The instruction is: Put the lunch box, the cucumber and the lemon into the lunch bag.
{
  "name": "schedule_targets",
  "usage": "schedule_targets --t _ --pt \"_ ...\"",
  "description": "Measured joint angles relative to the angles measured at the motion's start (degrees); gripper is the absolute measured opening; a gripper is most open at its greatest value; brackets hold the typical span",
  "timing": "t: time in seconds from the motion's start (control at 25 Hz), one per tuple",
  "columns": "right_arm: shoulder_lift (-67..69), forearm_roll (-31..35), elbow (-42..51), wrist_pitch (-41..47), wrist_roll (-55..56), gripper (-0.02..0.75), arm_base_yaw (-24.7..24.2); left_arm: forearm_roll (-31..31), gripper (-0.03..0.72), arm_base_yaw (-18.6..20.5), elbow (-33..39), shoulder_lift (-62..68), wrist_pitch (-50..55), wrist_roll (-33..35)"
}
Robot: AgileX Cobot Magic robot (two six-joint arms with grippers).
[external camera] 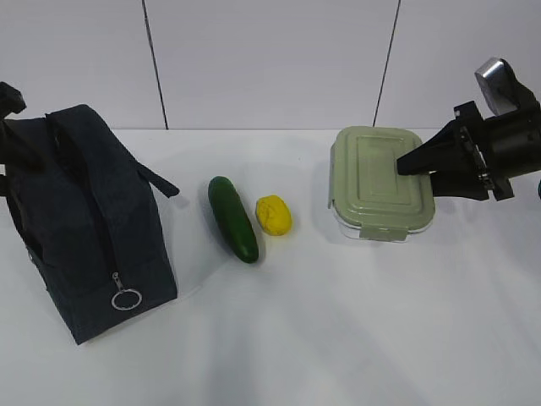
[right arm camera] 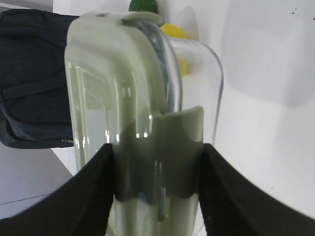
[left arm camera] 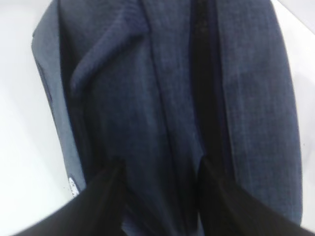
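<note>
Between lunch bag (external camera: 84, 228) and lunch box (external camera: 380, 182): cucumber (external camera: 233, 218), lemon (external camera: 274, 215).

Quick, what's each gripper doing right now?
Left gripper: open, over the lunch bag.
Right gripper: closed on the lunch box.

The left gripper (external camera: 10, 100) barely peeks in at the exterior view's left edge, its fingers cut off, so no telling how they stand there. The lunch bag (external camera: 84, 220) loses its far left side to that same edge. In the left wrist view the bag fabric is a soft blur, and contact with the dark fingers (left arm camera: 98, 196) can't be judged. On the right, the arm runs off frame. In the right wrist view the lunch box (right arm camera: 142, 123) hides part of the cucumber (right arm camera: 143, 5) and lemon (right arm camera: 173, 30).
</note>
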Motion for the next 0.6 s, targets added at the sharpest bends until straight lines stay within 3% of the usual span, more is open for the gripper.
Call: schedule_targets --t 0.12,0.32,0.6 --pt "0.00 0.12 0.00 0.00 0.00 0.380 0.00 -0.02 0.256 0.60 0.00 0.10 -0.10 0.00" --pt "0.00 0.54 0.00 0.00 0.00 0.379 0.00 -0.34 0.016 0.60 -0.09 0.10 0.15 0.46" --pt "0.00 0.63 0.00 0.02 0.13 0.379 0.00 -1.42 -0.003 0.60 -0.12 0.01 1.89 3.45"
